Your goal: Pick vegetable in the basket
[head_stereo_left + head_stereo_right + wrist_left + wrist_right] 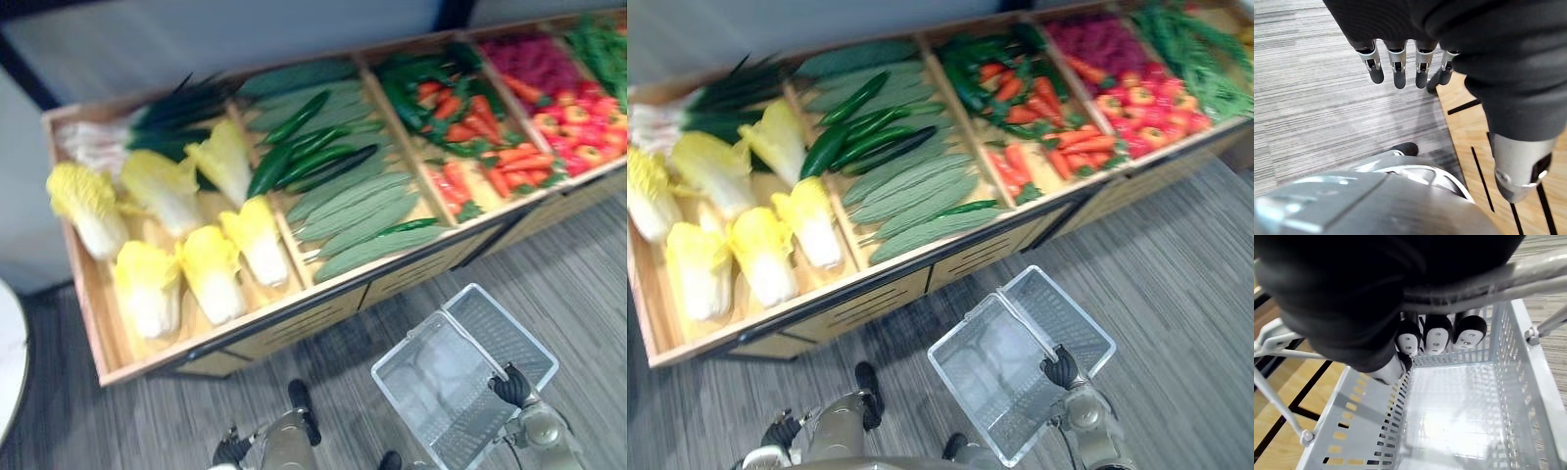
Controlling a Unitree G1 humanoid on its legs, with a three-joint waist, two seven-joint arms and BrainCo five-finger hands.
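No writing, label, brand, number or sign can be read on the wooden produce stand (294,328) or on the basket (431,387).

Right hand (510,385) fingers curled round basket handle (1537,271); left hand (1399,68) hangs, fingers straight
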